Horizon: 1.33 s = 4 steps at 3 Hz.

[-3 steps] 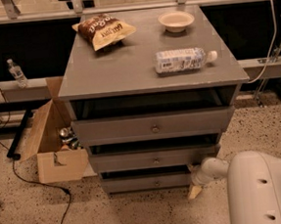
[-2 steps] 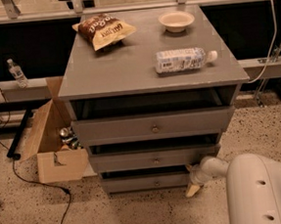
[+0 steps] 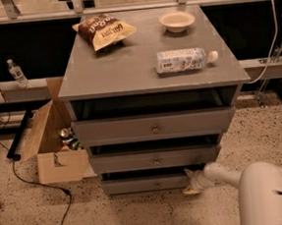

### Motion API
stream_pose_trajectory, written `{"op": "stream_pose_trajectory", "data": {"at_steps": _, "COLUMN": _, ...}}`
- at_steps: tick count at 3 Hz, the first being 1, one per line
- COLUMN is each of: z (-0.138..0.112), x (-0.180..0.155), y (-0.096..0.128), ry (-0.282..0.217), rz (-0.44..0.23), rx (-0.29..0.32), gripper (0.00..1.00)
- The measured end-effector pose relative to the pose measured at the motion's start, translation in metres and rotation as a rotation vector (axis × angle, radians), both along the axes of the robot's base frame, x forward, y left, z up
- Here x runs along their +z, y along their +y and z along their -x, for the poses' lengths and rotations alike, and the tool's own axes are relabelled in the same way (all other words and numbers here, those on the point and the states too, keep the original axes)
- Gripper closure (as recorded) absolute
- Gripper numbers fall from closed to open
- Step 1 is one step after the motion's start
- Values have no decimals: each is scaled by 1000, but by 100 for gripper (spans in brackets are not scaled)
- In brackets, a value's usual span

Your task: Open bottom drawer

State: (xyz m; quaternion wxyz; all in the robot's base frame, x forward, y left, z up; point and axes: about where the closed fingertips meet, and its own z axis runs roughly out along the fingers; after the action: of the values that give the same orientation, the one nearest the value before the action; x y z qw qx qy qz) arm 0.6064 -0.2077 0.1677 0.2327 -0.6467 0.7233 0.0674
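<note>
Okay, drawer: flat grey bottom drawer (image 3: 132,185), round metal knob, dark gap above
pincer: cream pincer (image 3: 190,181) at drawer's right end; open or closed cannot tell

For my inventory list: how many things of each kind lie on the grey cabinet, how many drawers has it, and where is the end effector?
Snack bag: 1
Bowl: 1
Plastic bottle: 1
Drawers: 3 (top drawer, middle drawer, bottom drawer)
Total: 6
End effector: at the bottom drawer's right end, near the floor.
</note>
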Motion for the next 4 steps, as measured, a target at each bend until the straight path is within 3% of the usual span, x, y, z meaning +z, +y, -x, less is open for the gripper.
{"op": "stream_pose_trajectory", "data": {"at_steps": 1, "z": 9, "x": 11, "y": -1, "ry": -36, "rz": -16, "rx": 9, "gripper": 70}}
{"op": "stream_pose_trajectory", "data": {"at_steps": 2, "z": 9, "x": 20, "y": -1, "ry": -36, "rz": -16, "rx": 9, "gripper": 93}}
{"op": "stream_pose_trajectory", "data": {"at_steps": 3, "z": 9, "x": 23, "y": -1, "ry": -36, "rz": -16, "rx": 9, "gripper": 100}}
{"op": "stream_pose_trajectory", "data": {"at_steps": 4, "z": 9, "x": 23, "y": -1, "ry": -36, "rz": -16, "rx": 9, "gripper": 73}}
